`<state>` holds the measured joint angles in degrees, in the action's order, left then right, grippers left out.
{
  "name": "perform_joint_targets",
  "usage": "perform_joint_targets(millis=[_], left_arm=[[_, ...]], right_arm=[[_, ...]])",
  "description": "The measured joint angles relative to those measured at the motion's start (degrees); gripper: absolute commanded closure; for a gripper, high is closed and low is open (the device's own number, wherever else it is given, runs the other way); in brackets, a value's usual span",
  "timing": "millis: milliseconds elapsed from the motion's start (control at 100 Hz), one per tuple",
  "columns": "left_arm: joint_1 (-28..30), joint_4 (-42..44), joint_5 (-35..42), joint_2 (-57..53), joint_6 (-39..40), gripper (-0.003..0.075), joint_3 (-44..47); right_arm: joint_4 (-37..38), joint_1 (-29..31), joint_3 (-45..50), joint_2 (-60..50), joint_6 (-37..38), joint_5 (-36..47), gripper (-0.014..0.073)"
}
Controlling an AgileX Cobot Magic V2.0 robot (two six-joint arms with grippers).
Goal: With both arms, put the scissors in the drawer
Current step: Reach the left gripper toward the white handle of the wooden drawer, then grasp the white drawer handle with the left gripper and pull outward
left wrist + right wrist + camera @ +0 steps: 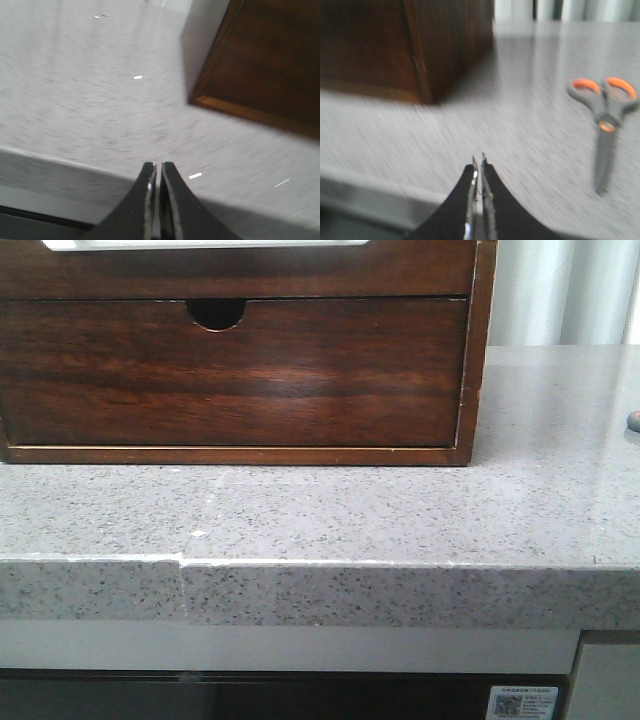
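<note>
Scissors [603, 125] lie flat on the countertop [400, 520], at three o'clock of the wooden box [240, 360]. We see the left gripper [155, 175] and right gripper [479, 167] closed, empty. Thin blades risk slipping from a pinch.

My right gripper [479, 165] has its fingers pressed together, empty, over the speckled grey countertop [485, 120]. The scissors [604, 117] lie flat at the frame's right; the wooden box [405, 45] fills the upper left.
</note>
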<state>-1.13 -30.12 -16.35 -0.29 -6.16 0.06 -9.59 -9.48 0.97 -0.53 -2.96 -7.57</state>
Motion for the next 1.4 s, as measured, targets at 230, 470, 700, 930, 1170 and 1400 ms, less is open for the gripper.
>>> perform_joint_targets(millis=[230,470,700,930,1170,1400], left_arm=[[0.00,-25.42,1.95,0.00,0.10,0.0739,0.00],[0.00,-30.25,1.36,0.00,-0.83,0.0739,-0.11],[0.00,-19.80,-4.67,2.97,-4.43,0.0738,-8.68],[0.00,-12.15,-10.63,17.69,-4.82,0.0450,-20.25],[0.00,-22.28,-20.66,31.65,-8.56,0.0262,-28.09],[0.00,-53.60,-24.87,40.68,-21.01,0.0348,-29.57]], right_arm=[[-10.17,0.00,0.00,0.00,0.03,12.45,0.0602],[-16.61,0.00,-0.13,0.00,0.43,17.26,0.0610],[-18.65,0.00,-9.04,2.78,-2.76,6.15,0.0643],[-18.65,0.00,-19.31,13.10,-4.47,-3.21,0.0423],[-18.65,0.00,-24.85,19.85,-4.61,-11.14,0.0105],[-18.65,0.00,-25.12,21.18,-4.64,-11.63,0.0110]])
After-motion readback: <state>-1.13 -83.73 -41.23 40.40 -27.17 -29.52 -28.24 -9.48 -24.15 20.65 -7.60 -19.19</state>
